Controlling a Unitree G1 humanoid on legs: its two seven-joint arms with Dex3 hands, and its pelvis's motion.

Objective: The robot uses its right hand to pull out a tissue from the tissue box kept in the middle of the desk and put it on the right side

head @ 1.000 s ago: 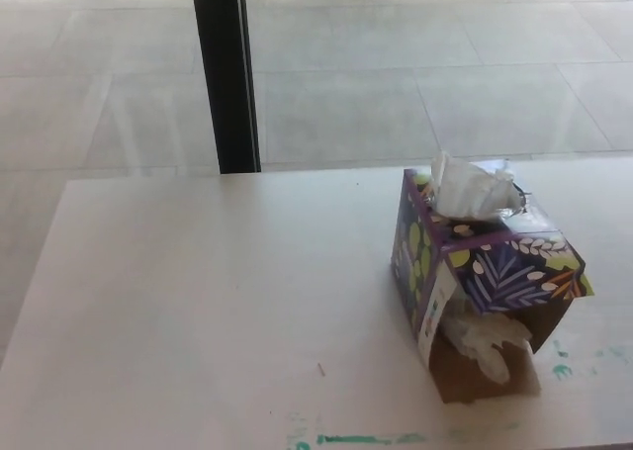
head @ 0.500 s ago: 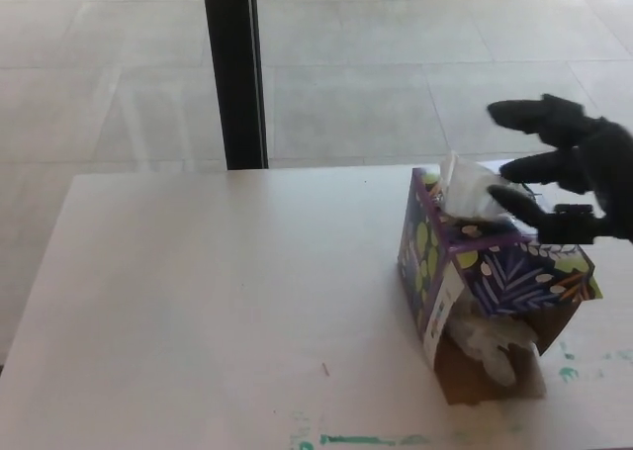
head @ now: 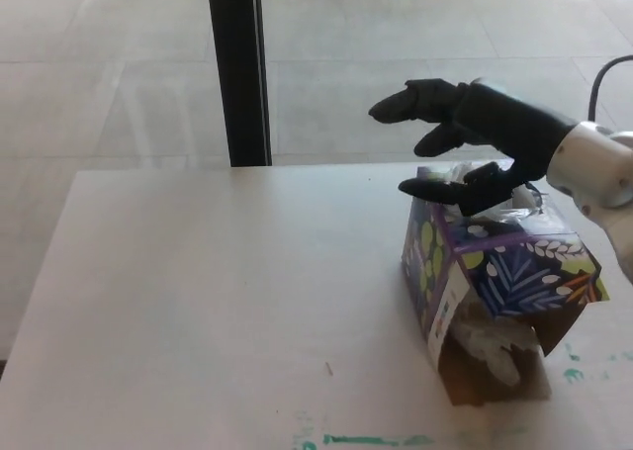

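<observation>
Above purple leaf-patterned cardboard tissue box (head: 495, 272), black right hand (head: 475, 134) hovered, fingers spread, holding nothing. White tissue tuft (head: 473, 185) poked from box top, partly hidden under hand. Best move: lower, pinch tuft only, pull straight up; box looked torn, tip risk.

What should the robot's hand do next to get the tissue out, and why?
Probably lower a little and close its fingers on the tissue. The right hand hovers open above the tissue box, fingers spread, holding nothing. The white tissue sticks up from the top just under it, so a small drop and pinch should catch it.
</observation>
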